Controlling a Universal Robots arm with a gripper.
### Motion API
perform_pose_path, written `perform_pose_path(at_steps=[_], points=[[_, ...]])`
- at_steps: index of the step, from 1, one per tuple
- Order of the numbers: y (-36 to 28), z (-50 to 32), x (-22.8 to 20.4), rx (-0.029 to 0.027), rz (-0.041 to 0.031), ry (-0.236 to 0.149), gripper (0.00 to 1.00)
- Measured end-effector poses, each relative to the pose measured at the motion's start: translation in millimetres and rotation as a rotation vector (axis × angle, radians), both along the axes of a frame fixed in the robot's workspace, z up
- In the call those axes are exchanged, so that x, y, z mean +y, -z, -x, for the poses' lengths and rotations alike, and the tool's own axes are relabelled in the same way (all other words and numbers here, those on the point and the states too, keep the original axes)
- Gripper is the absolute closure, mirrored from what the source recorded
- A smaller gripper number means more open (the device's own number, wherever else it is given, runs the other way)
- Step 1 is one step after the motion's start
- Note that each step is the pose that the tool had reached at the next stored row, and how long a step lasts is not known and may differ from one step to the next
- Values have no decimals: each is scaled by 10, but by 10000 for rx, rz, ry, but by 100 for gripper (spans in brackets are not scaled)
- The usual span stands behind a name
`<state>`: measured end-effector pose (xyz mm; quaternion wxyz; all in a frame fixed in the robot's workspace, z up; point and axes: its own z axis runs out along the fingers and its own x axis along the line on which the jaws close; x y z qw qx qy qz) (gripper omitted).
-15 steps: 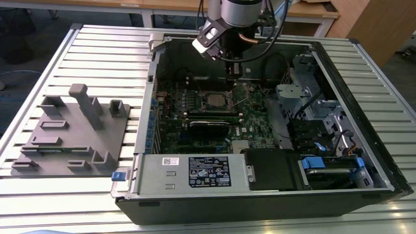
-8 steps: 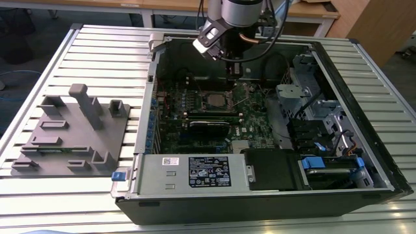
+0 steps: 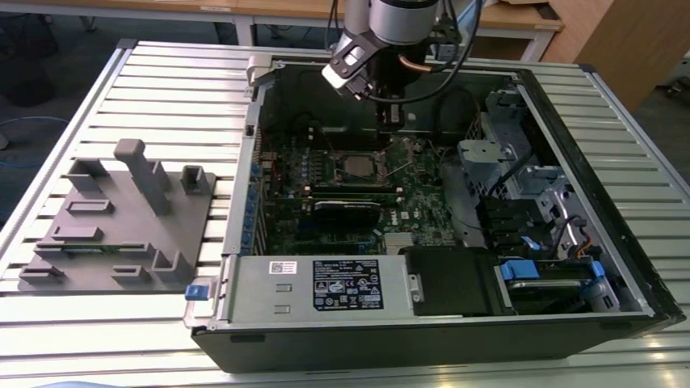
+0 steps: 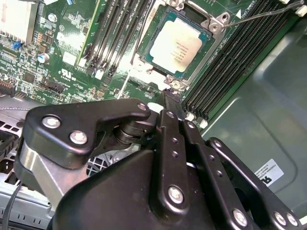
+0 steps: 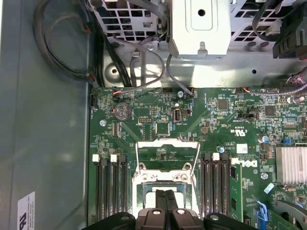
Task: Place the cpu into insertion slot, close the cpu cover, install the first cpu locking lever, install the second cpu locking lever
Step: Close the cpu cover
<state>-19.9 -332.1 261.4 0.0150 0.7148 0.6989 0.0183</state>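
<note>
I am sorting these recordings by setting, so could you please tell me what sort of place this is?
Probably a robotics lab or workshop bench: an open computer case lies on a slatted metal table, a robot arm reaches into it, and wooden desks stand behind.

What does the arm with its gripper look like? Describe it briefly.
The arm is a silver-grey cylinder with black cables looping beside it. The gripper is black: flat linkage bars joined by silver screws, narrowing to slim jaws.

Black hand (image 4: 171, 95) — silver screws (image 4: 79, 137), grey arm (image 3: 405, 16), black cables (image 3: 458, 48)
</note>
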Motion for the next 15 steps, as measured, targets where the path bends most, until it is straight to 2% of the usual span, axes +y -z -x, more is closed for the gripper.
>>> perform_pose_path(at_steps=[15], points=[[4,-35,2,0,0,0,90]])
